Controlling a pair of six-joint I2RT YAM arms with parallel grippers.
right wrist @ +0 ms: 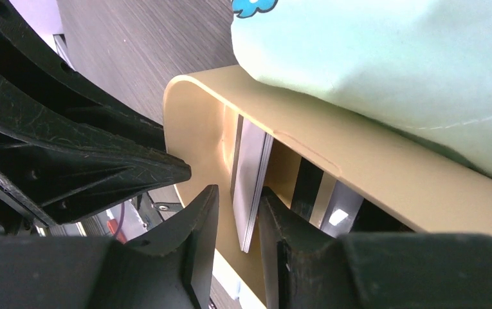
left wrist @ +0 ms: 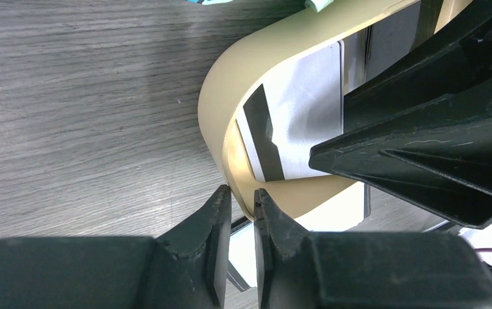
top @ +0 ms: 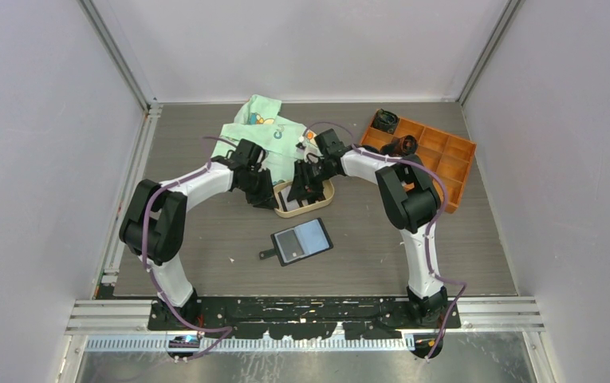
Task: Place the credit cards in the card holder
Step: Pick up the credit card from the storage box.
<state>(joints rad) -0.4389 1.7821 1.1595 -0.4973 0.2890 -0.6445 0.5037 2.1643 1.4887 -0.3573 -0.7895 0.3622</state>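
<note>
Black fingers of the right gripper [right wrist: 238, 193] fill the foot of the right wrist view. They are set narrowly either side of a whitish-grey credit card [right wrist: 251, 170] that stands on edge inside the tan tray [right wrist: 359, 161]. A sliver of tray shows between one finger and the card, so the jaws look slightly open and not yet closed on it (an edge pinch suits a thing too thin to grasp lying flat). The left gripper [left wrist: 240, 196] has its tips almost together at the tray's rim, probably to steady the tray, though I cannot tell whether it actually clamps the wall. On the table [top: 206, 247] the card holder [top: 302, 241] lies open near the tray, on its near side and not touching it, pockets up to receive a card. By count: two arms, one tray, one holder, one orange compartment box [top: 445, 163], one green cloth [top: 257, 128] against the tray's far rim, and at least two cards in the tray, a second card [right wrist: 341, 205] lying deeper; more may be hidden.
</note>
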